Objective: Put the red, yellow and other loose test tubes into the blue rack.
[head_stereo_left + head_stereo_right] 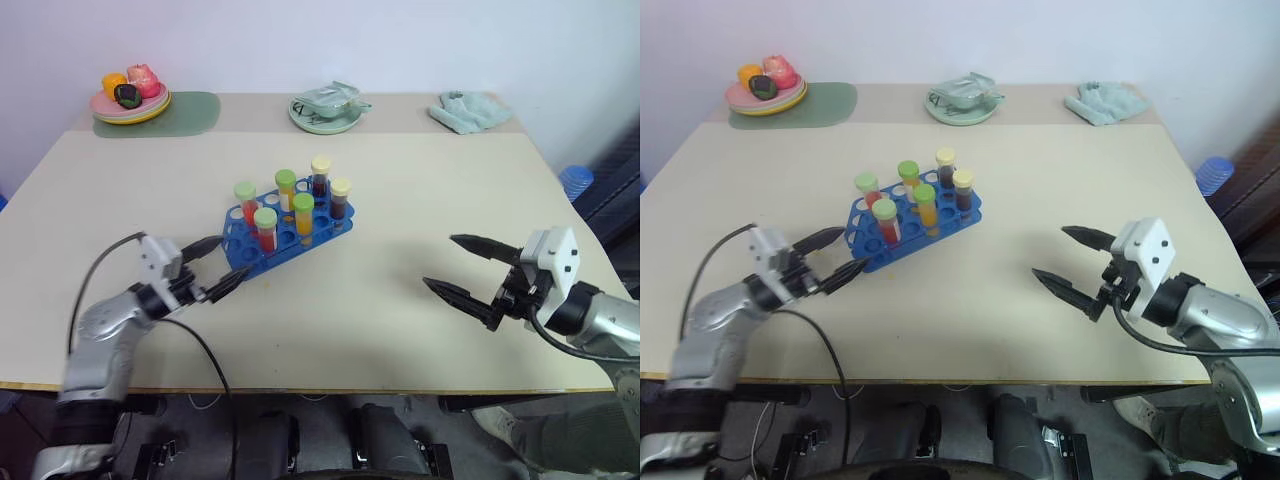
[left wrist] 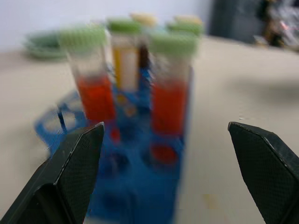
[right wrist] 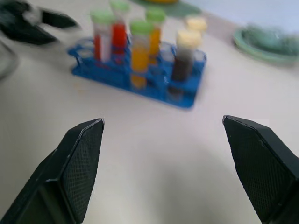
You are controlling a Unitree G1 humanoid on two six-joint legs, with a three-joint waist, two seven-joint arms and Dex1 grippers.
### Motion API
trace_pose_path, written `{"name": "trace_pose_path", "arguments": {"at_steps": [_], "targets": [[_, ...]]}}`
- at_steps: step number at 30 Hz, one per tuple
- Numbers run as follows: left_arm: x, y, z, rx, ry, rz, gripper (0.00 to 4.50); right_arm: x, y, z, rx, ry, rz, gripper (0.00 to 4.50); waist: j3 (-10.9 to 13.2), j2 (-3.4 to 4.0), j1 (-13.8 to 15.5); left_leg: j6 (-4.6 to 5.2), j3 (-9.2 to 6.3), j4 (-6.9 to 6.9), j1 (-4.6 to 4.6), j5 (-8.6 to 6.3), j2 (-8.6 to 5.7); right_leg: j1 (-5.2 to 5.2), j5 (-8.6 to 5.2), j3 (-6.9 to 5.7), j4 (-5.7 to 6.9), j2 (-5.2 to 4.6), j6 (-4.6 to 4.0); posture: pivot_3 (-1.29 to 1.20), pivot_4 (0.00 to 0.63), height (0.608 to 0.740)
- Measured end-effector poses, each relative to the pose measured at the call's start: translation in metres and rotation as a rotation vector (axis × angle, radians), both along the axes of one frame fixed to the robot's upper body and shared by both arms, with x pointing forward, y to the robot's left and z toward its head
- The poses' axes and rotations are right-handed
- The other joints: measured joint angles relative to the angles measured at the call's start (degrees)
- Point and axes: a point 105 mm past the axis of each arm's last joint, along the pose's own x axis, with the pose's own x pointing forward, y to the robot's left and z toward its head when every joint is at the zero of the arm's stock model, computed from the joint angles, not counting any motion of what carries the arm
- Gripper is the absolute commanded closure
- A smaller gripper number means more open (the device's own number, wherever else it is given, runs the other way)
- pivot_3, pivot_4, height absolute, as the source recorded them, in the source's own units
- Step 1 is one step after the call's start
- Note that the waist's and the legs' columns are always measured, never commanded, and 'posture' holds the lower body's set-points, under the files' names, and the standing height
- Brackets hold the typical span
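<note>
From the head camera I see the blue rack [image 1: 284, 228] mid-table with six capped tubes [image 1: 265, 228] standing upright in it, my left gripper [image 1: 222, 266] just beside its near-left corner with fingers apart and empty, and my right gripper [image 1: 462, 268] well off to the right, also spread and empty. My left wrist camera looks between parted fingers [image 2: 74, 172] at two red, green-capped tubes [image 2: 169, 105] close ahead. My right wrist camera shows its fingers [image 3: 81, 161] wide apart, the rack [image 3: 140, 77] farther off across bare table [image 3: 154, 154].

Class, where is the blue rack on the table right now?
The blue rack stands left of centre on the table, holding six tubes, right beside the open left gripper.
</note>
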Motion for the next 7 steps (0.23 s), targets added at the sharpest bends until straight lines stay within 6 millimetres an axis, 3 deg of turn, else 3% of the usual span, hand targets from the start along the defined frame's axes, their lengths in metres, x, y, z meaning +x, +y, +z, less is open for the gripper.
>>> {"name": "trace_pose_path", "arguments": {"at_steps": [3,7], "targets": [[-0.014,0.023,0.002,0.059,0.034,0.024,0.19,-0.007,-0.017,-0.007,0.002,0.020,-0.075,0.32,0.0,0.04,0.2,0.01,0.00,0.00,-0.02,-0.01,0.00,0.06,-0.06,-0.01,-0.13,-0.02,-0.11,0.00,0.150,0.740],[-0.018,0.030,0.013,0.069,0.026,0.019,0.19,-0.013,-0.032,-0.008,-0.009,0.014,-0.131,0.32,0.0,0.08,0.7,0.03,0.00,0.00,-0.01,-0.02,0.00,0.14,-0.08,-0.02,-0.26,-0.03,-0.18,0.00,0.150,0.740]]}}
